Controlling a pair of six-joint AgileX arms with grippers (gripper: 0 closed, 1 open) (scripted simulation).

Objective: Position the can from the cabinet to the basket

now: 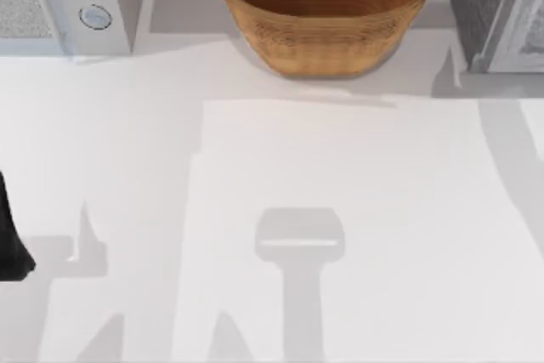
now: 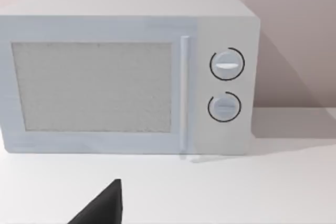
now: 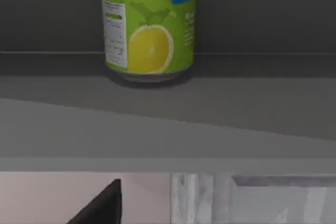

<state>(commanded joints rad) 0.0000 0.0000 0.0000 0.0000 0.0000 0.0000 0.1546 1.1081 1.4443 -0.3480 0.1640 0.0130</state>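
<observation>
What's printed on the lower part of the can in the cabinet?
A yellow lemon slice on bright green on the can, standing on the dark grey cabinet shelf; clearest in the right wrist view.

I see open table (image 1: 340, 210) up front; microwave (image 1: 68, 2), basket (image 1: 327, 19), cabinet (image 1: 493, 10) block the far edge, seemingly.

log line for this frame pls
stage: pre-grasp | can: upright on cabinet shelf | basket: table rear, no can inside | right arm: wrist camera facing can | left arm: parked, table's left edge
</observation>
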